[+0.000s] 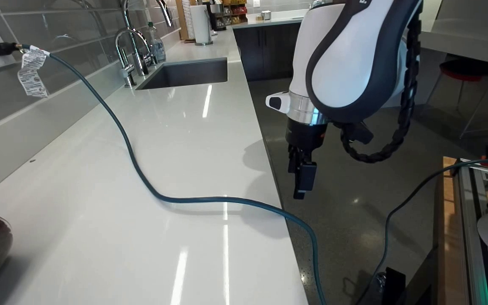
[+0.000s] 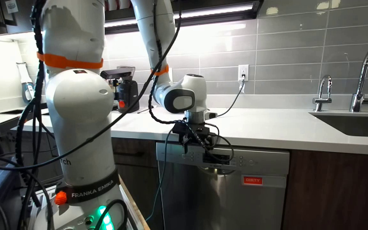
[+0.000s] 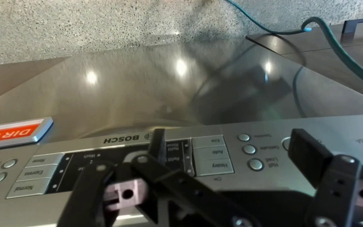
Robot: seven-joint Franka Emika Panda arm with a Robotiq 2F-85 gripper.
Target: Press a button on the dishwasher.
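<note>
Black pincer (image 3: pixel 230 142), spread wide, hangs before a silvery dishwasher (image 3: pixel 131 94) with round and rectangular buttons (image 3: pixel 249 149).

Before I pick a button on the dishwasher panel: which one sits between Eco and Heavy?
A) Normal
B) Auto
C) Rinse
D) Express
B: in the wrist view, the Auto button lies between the Eco button and the Heavy button in the same column.
</note>
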